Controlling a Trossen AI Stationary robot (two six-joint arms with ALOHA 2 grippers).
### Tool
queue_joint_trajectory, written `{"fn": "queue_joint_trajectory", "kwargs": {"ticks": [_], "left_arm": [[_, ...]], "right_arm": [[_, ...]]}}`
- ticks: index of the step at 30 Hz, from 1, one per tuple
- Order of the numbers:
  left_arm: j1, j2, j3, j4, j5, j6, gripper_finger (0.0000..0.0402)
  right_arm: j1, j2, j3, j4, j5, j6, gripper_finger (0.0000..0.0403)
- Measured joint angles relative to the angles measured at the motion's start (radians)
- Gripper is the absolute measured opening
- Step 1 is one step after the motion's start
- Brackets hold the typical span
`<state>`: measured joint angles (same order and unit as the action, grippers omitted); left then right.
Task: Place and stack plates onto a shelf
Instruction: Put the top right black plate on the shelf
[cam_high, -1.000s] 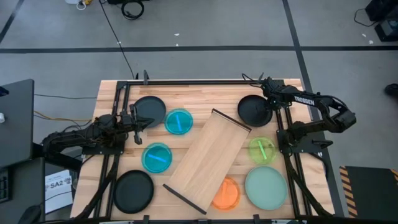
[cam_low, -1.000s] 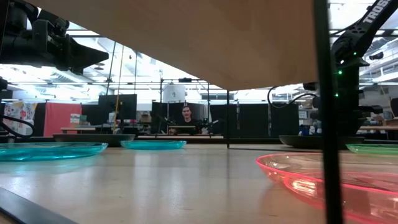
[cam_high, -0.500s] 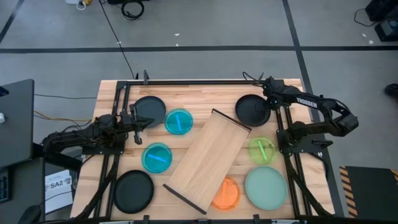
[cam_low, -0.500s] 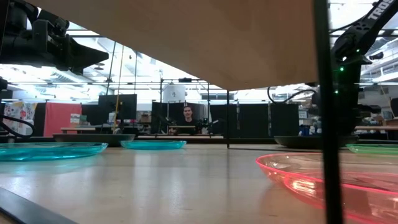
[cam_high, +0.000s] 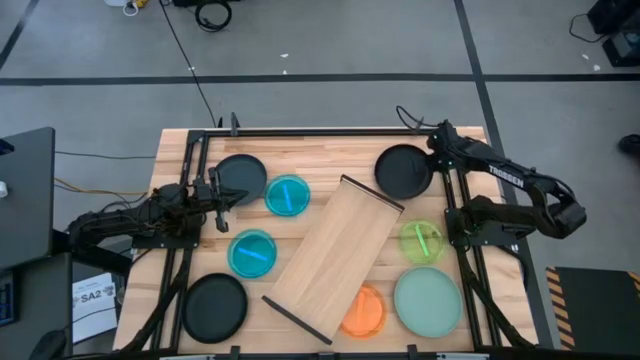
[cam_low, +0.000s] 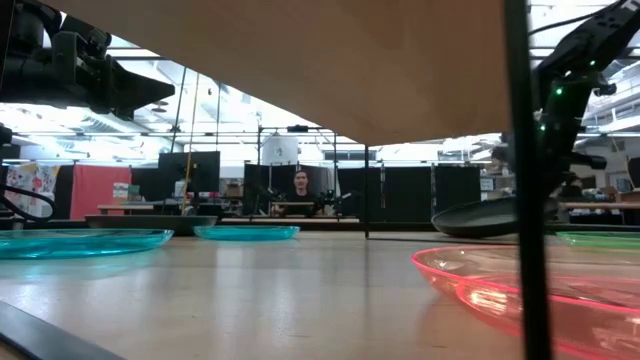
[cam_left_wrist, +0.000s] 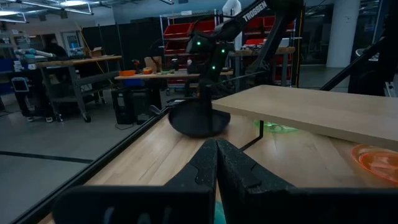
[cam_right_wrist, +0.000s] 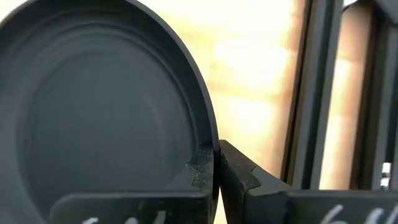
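My right gripper (cam_high: 436, 152) is shut on a large black plate (cam_high: 403, 170) near the table's far right corner; the low view shows this plate (cam_low: 490, 215) tilted. The light wood shelf (cam_high: 333, 255) stands slantwise mid-table. Flat on the table lie a black plate (cam_high: 240, 178), two teal plates (cam_high: 288, 195) (cam_high: 252, 253), another black one (cam_high: 214, 306), an orange one (cam_high: 364, 312) partly under the shelf, a mint-green one (cam_high: 428, 300) and a green one (cam_high: 422, 241). My left gripper (cam_left_wrist: 216, 155) is shut and waits beside the far-left black plate. My right gripper pinches the black plate's rim (cam_right_wrist: 208, 146) on its right side between the two fingers (cam_right_wrist: 235, 168), one over the inner face and one outside. The held side is raised and the plate slopes down toward the table's left; whether its low edge (cam_low: 440, 222) touches the table, I cannot tell.
Dark frame rails run along the table's far edge (cam_high: 320, 131) and beside both arms (cam_high: 458, 200). Bare table shows between the held plate and the shelf's far end (cam_high: 372, 193). A person sits far behind the table (cam_low: 299, 190).
My right gripper has risen and moved a little toward the table's far edge, and has closed on the plate's rim. The black plate, flat on the table a second ago, has tipped: its right side is raised, and it has shifted slightly toward the far left.
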<state>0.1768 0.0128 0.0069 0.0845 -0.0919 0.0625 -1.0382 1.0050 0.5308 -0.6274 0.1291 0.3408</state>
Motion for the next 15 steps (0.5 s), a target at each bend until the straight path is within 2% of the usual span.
{"fn": "queue_joint_trajectory", "kwargs": {"ticks": [6, 15], "left_arm": [[0.0, 0.0, 0.0, 0.0, 0.0, 0.0, 0.0011], [0.0, 0.0, 0.0, 0.0, 0.0, 0.0, 0.0011]], "right_arm": [[0.0, -0.069, 0.015, -0.001, 0.007, 0.001, 0.0013], [0.0, -0.116, 0.119, -0.017, 0.003, 0.057, 0.0013]]}}
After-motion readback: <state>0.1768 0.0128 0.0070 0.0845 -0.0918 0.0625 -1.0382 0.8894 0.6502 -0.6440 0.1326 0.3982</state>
